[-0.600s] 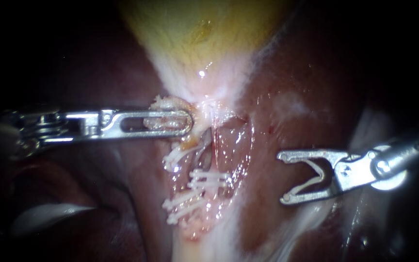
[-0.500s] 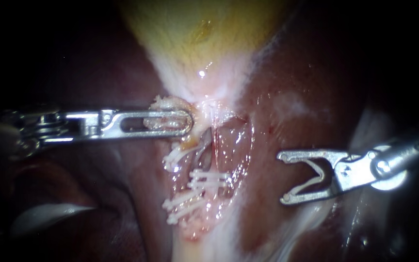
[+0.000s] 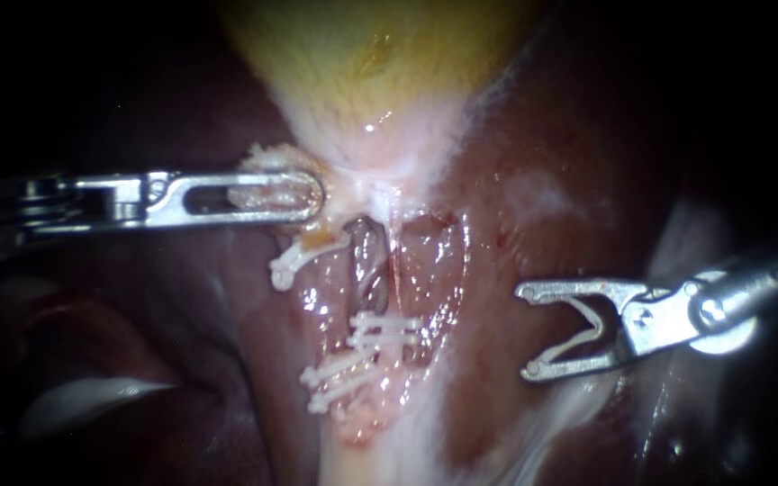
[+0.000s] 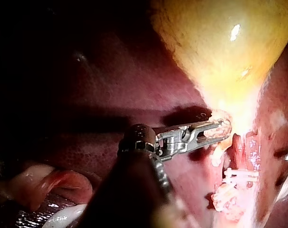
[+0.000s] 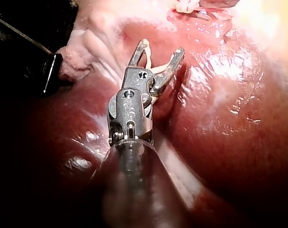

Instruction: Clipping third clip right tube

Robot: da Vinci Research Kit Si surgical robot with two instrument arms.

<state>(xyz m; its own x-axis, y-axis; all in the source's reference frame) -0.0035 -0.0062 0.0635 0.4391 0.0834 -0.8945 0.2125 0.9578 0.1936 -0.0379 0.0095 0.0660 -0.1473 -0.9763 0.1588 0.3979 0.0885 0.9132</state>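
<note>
Far from the tube [image 3: 373,263], my right instrument [image 3: 526,329] holds a clip [image 3: 578,340].

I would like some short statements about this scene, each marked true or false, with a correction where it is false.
The left instrument grips tissue beside the gallbladder. True.
The right instrument is closed around a tube. False: it stands apart from the tubes, in front of the liver.
The right instrument's jaws hold a loaded clip. True.
No clips sit on the tubes. False: several white clips are there.
</note>
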